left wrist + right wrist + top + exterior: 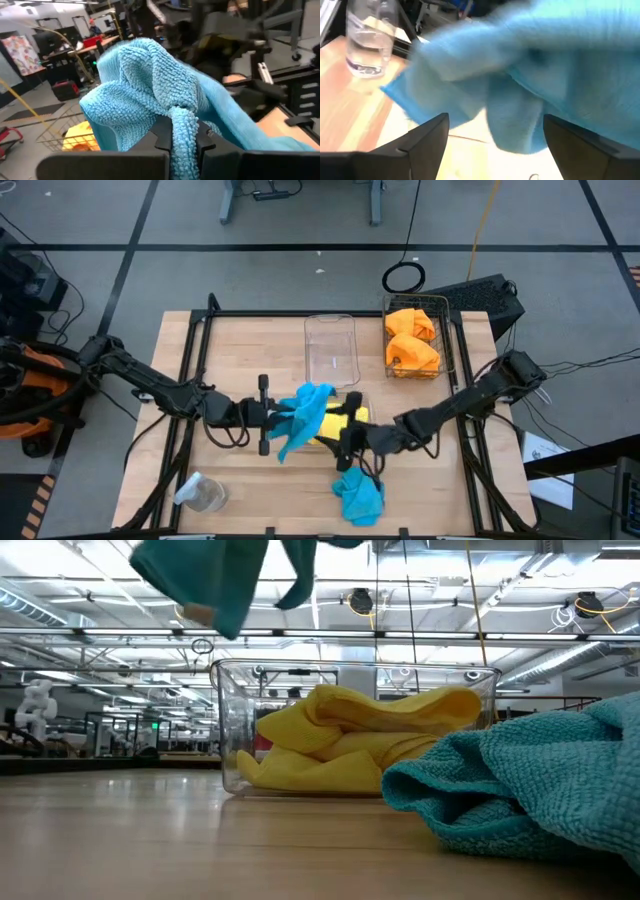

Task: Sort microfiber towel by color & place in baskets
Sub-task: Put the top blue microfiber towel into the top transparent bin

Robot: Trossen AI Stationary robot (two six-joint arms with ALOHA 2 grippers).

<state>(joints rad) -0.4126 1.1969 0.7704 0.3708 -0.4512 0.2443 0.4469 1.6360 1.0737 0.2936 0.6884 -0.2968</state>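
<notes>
My left gripper [272, 416] is shut on a turquoise towel [305, 414], held in the air beside the clear bin [230, 730] that holds the yellow towels [360, 740]. In the low view this towel [215, 580] hangs at the top. My right gripper [347, 438] is open at the bin's near right side, and its wrist view shows the lifted towel [520, 75] in front of its spread fingers. A second turquoise towel [358, 496] lies crumpled on the table near the front edge. Two orange towels [412, 342] lie in the wire basket [448, 340]. My left gripper pinches a bunched fold of the turquoise towel [183, 131] between its two fingers [161, 136], coming level from the table's left. The towel is lifted clear of the table. It billows out past the fingertips, and slack ends hang below.
An empty clear bin [331, 350] stands at the far middle of the table, next to the wire basket. A small clear jar [203, 494] stands near the front left, also in the right wrist view [367, 40]. Bare wood lies to the left and front.
</notes>
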